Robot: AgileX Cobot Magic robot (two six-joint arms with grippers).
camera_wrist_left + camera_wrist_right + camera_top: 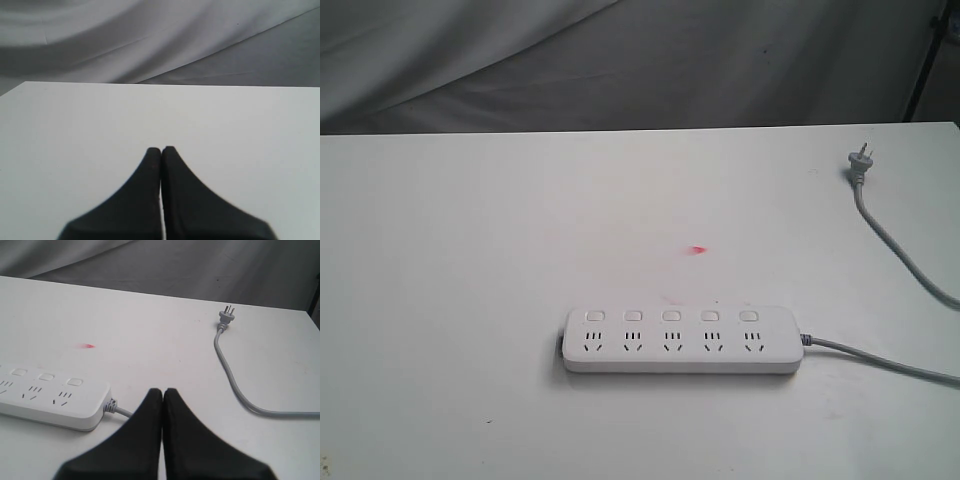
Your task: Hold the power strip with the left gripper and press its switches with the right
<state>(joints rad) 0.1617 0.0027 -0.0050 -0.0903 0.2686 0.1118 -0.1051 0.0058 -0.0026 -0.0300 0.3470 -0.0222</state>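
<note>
The power strip (680,340) lies flat on the desk (470,250), long axis side to side, its cord (880,361) leaving the end nearer the right gripper (163,391) — closed on nothing — while the left gripper (161,150), also closed and empty, faces only bare desk, the strip out of its view.

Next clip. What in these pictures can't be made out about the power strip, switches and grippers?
Switches: exterior view, too small to tell on or off.
Power strip: the right wrist view's edge cuts it off; absent from the left wrist view.
Cord: its middle runs off the frame edges.
Left gripper, right gripper: outside the exterior view, so their arms go unseen.
</note>
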